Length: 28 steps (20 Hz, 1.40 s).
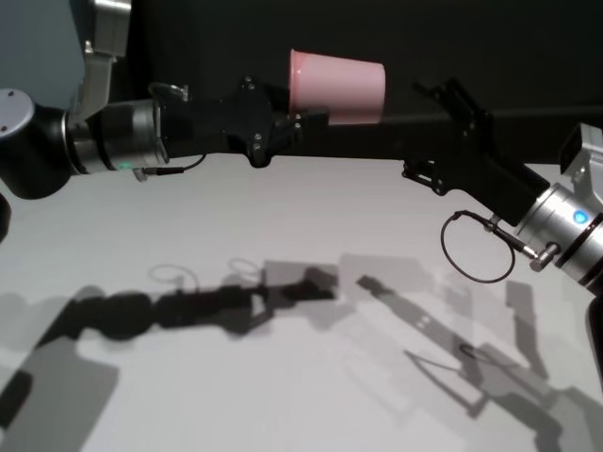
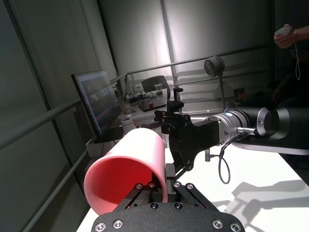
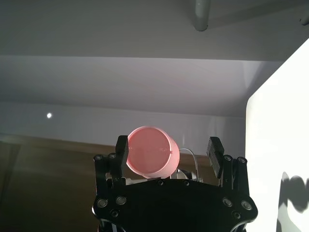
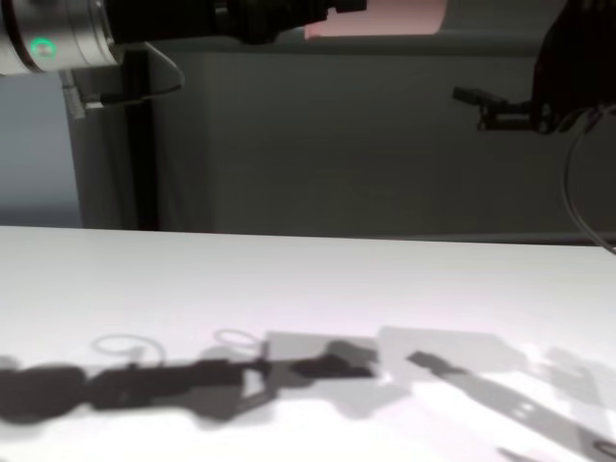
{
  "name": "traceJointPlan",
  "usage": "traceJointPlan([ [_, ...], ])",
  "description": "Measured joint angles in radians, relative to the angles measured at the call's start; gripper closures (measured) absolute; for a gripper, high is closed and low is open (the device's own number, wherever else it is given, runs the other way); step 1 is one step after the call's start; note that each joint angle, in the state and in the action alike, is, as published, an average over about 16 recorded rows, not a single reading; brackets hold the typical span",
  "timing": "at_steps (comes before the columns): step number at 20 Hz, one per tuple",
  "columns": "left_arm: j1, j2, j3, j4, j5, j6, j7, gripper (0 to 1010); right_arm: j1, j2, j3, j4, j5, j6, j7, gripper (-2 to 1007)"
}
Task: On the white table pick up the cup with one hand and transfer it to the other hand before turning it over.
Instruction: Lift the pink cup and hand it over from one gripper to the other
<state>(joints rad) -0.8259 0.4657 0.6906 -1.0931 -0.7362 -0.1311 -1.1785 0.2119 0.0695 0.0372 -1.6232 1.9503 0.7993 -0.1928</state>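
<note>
The pink cup [image 1: 337, 87] hangs on its side high above the white table [image 1: 311, 207], its mouth turned toward my left arm. My left gripper [image 1: 303, 118] is shut on the cup's rim; in the left wrist view the fingers pinch the right edge of the open cup [image 2: 128, 169]. My right gripper [image 1: 429, 132] stands open just right of the cup's base, a small gap away. In the right wrist view the cup's base [image 3: 150, 157] faces the camera, beyond the spread fingers [image 3: 121, 150]. The chest view shows only the cup's lower side [image 4: 385, 17].
A dark wall panel [image 1: 471, 38] runs behind the table's far edge. A black cable loop [image 1: 480, 250] hangs from my right wrist. Both arms cast shadows on the tabletop [image 4: 289, 289]. Beyond the table stand a monitor [image 2: 96, 99] and desks.
</note>
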Motion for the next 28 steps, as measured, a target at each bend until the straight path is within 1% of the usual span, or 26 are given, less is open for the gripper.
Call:
traceJointPlan([
  [7, 0.0, 0.0, 0.0, 0.0, 0.0, 0.0, 0.0, 958, 0.016, 0.005, -0.032, 0.008, 0.002, -0.001, 0.008, 5],
  [12, 0.0, 0.0, 0.0, 0.0, 0.0, 0.0, 0.0, 958, 0.025, 0.011, -0.048, 0.012, 0.004, -0.005, 0.015, 5],
  [17, 0.0, 0.0, 0.0, 0.0, 0.0, 0.0, 0.0, 958, 0.033, 0.019, -0.056, 0.014, 0.01, -0.012, 0.02, 5],
  [24, 0.0, 0.0, 0.0, 0.0, 0.0, 0.0, 0.0, 958, 0.042, 0.034, -0.06, 0.011, 0.022, -0.025, 0.025, 5],
  [28, 0.0, 0.0, 0.0, 0.0, 0.0, 0.0, 0.0, 958, 0.046, 0.042, -0.066, 0.008, 0.029, -0.03, 0.027, 5],
])
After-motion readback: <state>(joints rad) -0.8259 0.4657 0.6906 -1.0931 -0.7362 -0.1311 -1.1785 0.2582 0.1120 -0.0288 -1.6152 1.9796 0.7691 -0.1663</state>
